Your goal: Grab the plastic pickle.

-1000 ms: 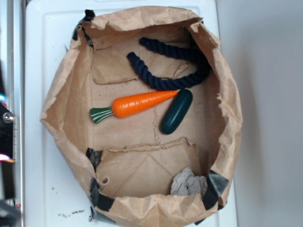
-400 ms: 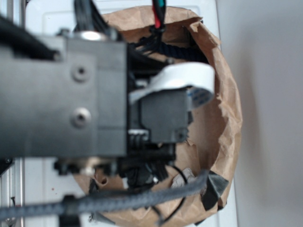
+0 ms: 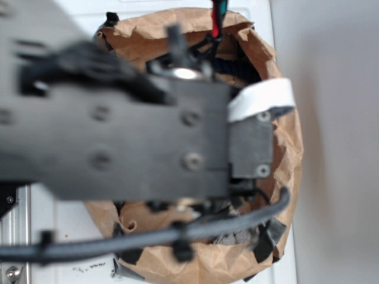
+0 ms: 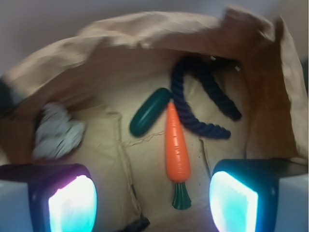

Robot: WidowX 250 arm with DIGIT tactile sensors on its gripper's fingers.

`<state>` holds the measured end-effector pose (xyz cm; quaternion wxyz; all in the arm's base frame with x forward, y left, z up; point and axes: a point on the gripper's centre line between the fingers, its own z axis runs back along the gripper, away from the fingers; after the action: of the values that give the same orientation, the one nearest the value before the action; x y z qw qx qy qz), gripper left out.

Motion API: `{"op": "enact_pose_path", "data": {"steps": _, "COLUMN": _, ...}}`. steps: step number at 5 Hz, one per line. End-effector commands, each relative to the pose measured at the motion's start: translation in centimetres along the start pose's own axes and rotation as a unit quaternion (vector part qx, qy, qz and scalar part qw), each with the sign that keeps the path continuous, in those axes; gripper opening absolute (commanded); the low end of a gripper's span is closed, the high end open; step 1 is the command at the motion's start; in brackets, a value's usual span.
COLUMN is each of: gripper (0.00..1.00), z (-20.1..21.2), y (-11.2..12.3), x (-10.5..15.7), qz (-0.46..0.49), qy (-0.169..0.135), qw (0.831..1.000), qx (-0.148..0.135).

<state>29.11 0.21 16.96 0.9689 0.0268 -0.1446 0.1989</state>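
In the wrist view the plastic pickle (image 4: 150, 111) lies a little left of centre on the floor of the brown paper bag (image 4: 270, 96). It is a short, smooth, dark green capsule with rounded ends and a faint gloss, tilted so its upper end points toward the upper right of the frame. That upper end sits just beside the tip of the orange carrot (image 4: 175, 143), which runs almost straight down the frame to its green striped top. The carrot is clearly longer than the pickle. To the right of both, the dark navy rope (image 4: 198, 99) curls in a loop against the bag's far wall. A crumpled grey wad (image 4: 55, 131) rests at the left.

The gripper (image 4: 152, 203) has its two glowing fingers (image 4: 72, 203) at the lower corners of the frame, jaws wide apart, with nothing between them, well short of the pickle.

In the exterior view the blurred black arm (image 3: 130, 142) covers most of the bag (image 3: 287, 136), hiding the pickle; the bag stands on a white surface (image 3: 65, 236)
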Motion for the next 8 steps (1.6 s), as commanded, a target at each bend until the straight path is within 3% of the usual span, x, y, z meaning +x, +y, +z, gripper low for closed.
{"op": "enact_pose_path", "data": {"steps": 1, "gripper": 1.00, "z": -0.8, "y": -2.0, "x": -1.9, "qz": 0.187, "qy": 0.112, "qw": 0.976, "qx": -0.031}}
{"op": "enact_pose_path", "data": {"steps": 2, "gripper": 1.00, "z": -1.6, "y": -2.1, "x": -1.1, "qz": 0.236, "qy": 0.088, "qw": 0.968, "qx": -0.015}}
{"op": "enact_pose_path", "data": {"steps": 6, "gripper": 1.00, "z": -1.6, "y": -2.1, "x": -1.1, "qz": 0.236, "qy": 0.088, "qw": 0.968, "qx": -0.015}}
{"op": "enact_pose_path", "data": {"steps": 7, "gripper": 1.00, "z": -3.5, "y": -2.5, "x": -1.3, "qz": 0.258, "qy": 0.101, "qw": 0.961, "qx": 0.007}}
{"op": "enact_pose_path", "data": {"steps": 8, "gripper": 1.00, "z": -5.4, "y": -2.4, "x": -2.1, "qz": 0.253, "qy": 0.084, "qw": 0.964, "qx": 0.000}}
